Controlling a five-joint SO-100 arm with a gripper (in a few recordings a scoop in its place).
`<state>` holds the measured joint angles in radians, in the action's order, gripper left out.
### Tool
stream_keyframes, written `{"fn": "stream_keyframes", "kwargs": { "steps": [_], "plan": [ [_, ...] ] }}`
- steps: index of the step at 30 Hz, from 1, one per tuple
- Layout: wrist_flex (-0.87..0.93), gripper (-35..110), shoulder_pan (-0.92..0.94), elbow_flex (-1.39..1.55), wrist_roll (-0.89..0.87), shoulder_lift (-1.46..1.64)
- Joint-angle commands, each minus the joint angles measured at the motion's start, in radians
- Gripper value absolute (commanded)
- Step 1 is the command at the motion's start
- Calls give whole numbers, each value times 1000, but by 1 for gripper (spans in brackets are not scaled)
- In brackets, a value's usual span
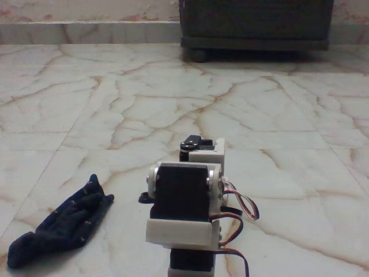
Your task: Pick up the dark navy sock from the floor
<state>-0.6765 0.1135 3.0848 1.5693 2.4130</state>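
Navy sock [60, 229] crumpled, lower left of frame, flat on marble floor [173, 109], apart from folded arm [187, 213] at bottom centre. Pincer state: cannot tell. Dark wooden cabinet [256, 23] upper right.

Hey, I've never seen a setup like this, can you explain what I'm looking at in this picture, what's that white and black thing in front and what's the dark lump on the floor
The white and black thing is a small robot arm, made of white plastic brackets and black motor blocks, with red, white and black wires looping at its right side. One still camera sits low behind it, looking across the floor. The arm is folded up, and whether its fingers are open or shut I can't tell. The dark lump is a limp dark navy fabric sock with tiny light specks, lying crumpled on the glossy cream marble floor with brown veins, to the arm's left in the picture and apart from it. Nothing seems held. At the back stands a dark wooden cabinet on round feet.
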Motion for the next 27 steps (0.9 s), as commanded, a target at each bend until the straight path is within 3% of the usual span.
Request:
{"fn": "stream_keyframes", "kwargs": {
  "steps": [1, 13, 20, 23, 27],
  "plan": [
    [48, 0, 6, -2, -74, 12],
    [37, 0, -3, -6, -164, -12],
    [114, 0, -91, -239, -433, -253],
    [353, 0, -117, -443, -545, -368],
    [894, 0, -196, -715, -667, -399]
  ]
}}
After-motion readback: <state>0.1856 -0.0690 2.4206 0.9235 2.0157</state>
